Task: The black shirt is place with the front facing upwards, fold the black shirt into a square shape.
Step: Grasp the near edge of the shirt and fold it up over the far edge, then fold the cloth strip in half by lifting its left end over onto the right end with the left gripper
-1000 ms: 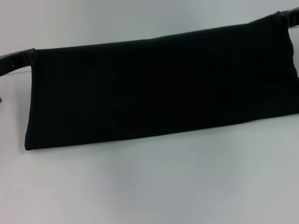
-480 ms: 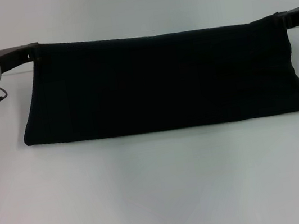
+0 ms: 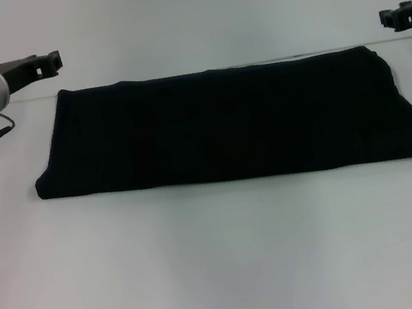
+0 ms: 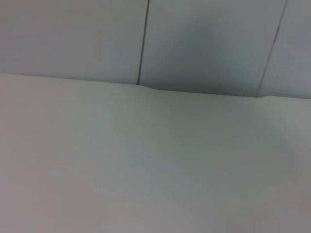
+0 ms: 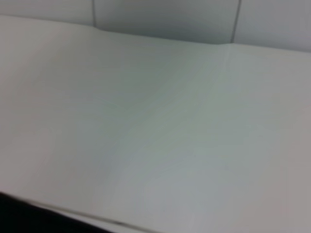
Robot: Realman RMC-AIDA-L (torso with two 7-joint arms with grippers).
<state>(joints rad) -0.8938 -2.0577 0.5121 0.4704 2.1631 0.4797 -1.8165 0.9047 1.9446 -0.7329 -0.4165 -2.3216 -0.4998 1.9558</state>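
Observation:
The black shirt (image 3: 225,124) lies flat on the white table (image 3: 223,261) as a long folded band running from left to right. Its lettering and neck label are hidden. My left gripper (image 3: 53,63) hovers just beyond the shirt's far left corner, open and empty. My right gripper (image 3: 390,17) hovers just beyond the far right corner, open and empty. A dark strip of the shirt (image 5: 29,219) shows in the right wrist view. The left wrist view shows only table and wall.
The table's far edge meets a pale panelled wall (image 4: 204,43) behind the shirt. White table surface lies in front of the shirt and on both sides of it.
Both grippers let go of the shirt's far edge, and it dropped flat onto the table. The grippers now stand apart from the cloth, a little up and outward.

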